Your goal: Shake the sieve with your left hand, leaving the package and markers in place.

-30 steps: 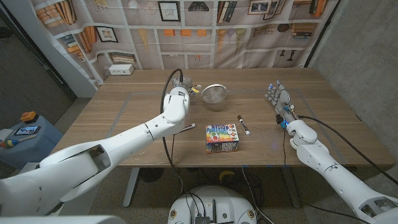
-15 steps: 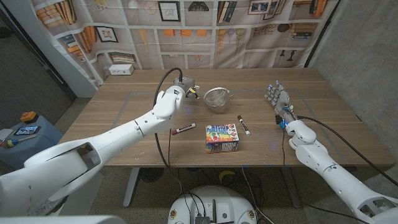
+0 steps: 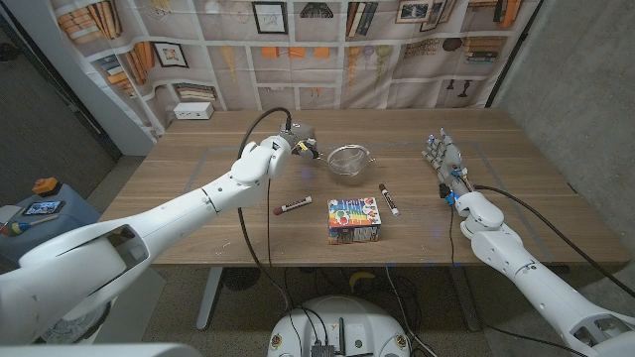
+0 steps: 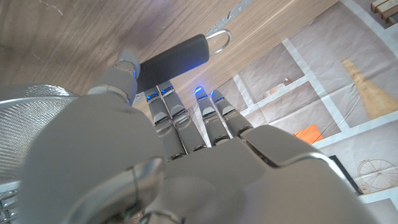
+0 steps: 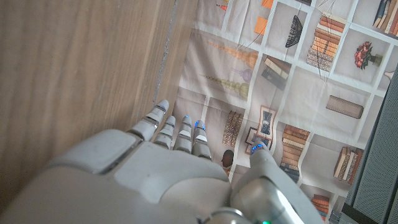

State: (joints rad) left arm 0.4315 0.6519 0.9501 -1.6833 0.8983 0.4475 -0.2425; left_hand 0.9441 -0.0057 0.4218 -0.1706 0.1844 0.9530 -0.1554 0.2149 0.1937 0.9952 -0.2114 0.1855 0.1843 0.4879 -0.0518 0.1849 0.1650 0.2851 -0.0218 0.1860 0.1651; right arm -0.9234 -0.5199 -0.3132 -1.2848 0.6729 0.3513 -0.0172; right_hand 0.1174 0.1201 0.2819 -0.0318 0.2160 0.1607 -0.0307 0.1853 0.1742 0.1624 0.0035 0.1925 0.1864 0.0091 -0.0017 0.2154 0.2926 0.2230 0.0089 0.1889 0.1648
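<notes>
Left hand [image 3: 298,139] shifted sieve [image 3: 346,159] slightly right.

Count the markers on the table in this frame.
2. One marker, with a red band, lies left of the colourful package, nearer the left arm. The other marker lies just right of the package, in front of the sieve. None seems hidden.

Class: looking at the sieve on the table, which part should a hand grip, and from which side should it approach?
Grip the sieve by its black handle, coming from the robot's left: the handle sticks out sideways toward the left hand, a slim bar that fingers can wrap, unlike the wide mesh bowl.
</notes>
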